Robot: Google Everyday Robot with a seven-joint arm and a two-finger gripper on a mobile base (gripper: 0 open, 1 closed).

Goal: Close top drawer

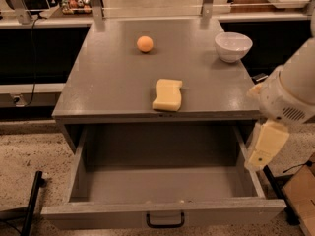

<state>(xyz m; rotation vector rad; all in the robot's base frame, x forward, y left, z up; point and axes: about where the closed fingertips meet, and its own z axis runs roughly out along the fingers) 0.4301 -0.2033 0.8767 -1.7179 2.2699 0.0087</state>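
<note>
The top drawer (162, 181) of the grey cabinet stands pulled far out toward me, its deep box empty. Its front panel (98, 215) is at the bottom of the view, with a small black bar handle (165, 221) at the centre. My gripper (265, 145) hangs as a cream-coloured piece from the white arm (290, 92) at the right. It sits just over the drawer's right side wall (247, 167), near the cabinet's front right corner, and holds nothing that I can see.
On the cabinet top (108, 82) lie a yellow sponge (168, 94) near the front edge, an orange ball (144, 44) and a white bowl (233, 45) at the back right. A black bar (30, 205) stands on the floor at the left, and a cardboard box (301, 193) at the right.
</note>
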